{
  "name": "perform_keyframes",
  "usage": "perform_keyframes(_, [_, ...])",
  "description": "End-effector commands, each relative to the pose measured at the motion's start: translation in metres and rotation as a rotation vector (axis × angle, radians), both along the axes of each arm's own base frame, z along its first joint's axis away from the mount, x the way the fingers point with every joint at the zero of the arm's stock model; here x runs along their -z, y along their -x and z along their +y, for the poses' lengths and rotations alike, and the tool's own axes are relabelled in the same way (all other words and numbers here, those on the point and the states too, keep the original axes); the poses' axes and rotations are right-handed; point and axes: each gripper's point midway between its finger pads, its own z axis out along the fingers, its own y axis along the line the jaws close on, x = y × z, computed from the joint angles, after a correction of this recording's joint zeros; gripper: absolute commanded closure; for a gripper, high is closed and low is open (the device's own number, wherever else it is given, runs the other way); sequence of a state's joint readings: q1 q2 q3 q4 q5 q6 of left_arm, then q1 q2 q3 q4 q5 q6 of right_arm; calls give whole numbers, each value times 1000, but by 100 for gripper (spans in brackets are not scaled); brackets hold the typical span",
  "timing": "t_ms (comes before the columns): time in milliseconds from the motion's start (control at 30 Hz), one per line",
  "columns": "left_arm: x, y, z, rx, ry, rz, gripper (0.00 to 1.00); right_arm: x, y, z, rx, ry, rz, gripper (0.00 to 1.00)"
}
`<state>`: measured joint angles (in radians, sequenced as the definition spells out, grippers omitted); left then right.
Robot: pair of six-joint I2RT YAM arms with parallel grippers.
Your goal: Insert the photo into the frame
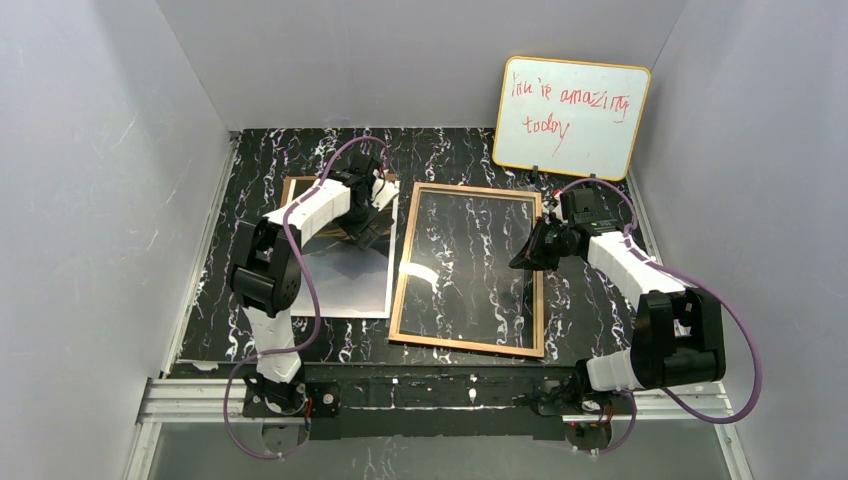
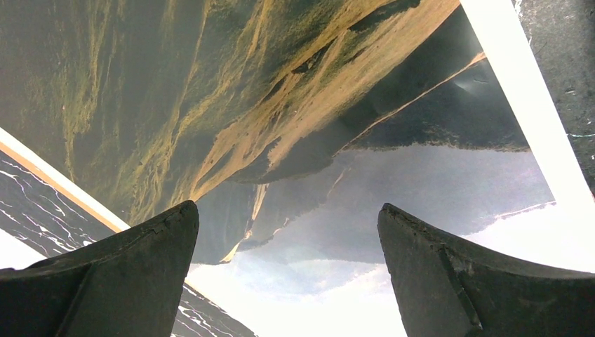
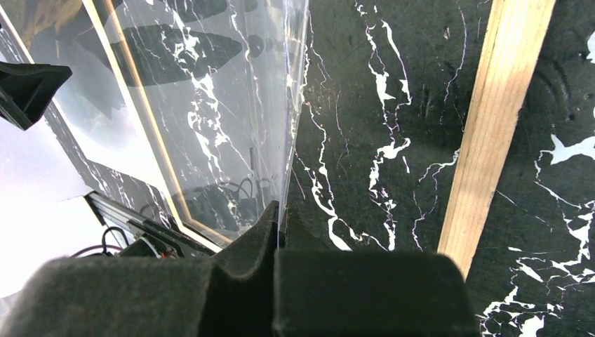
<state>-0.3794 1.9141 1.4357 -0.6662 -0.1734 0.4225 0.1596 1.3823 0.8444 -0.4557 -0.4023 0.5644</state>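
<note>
Photo [image 1: 345,285]: glossy mountain print with a white border, lying flat and face up on the black marbled table [image 1: 255,200], just left of the frame and not yet inside it.
Left gripper [image 2: 288,214]: we note it above the print, jaws spread wide, holding nothing.
Frame [image 3: 491,126]: thin tan wooden rails, rectangular, back up.
Pane [image 3: 231,105]: clear glass, its right edge pinched by the closed right gripper [image 3: 278,214].
We judge all the loading is still to do.
</note>
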Motion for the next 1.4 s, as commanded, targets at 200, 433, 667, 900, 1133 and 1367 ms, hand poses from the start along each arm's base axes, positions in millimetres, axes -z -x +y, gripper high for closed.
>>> perform_keyframes(200, [-24,2,-3,13,20,-32,2,-19,-7,-4,-9,23,-56,99])
perform_keyframes(433, [-22,3,0,20,3,-29,2,-20,-2,-10,7,46,-73,99])
perform_keyframes(667, [-21,4,0,22,5,-23,2,-17,-3,-9,14,36,-69,99])
perform_keyframes(900, [-19,3,-2,24,7,-20,2,-14,0,-9,6,37,-57,99])
perform_keyframes(1133, [-19,4,-4,30,8,-15,2,-10,8,-10,-39,48,-29,99])
perform_keyframes(1367, [-19,4,-7,37,9,-17,2,-14,0,-10,-59,52,-51,99])
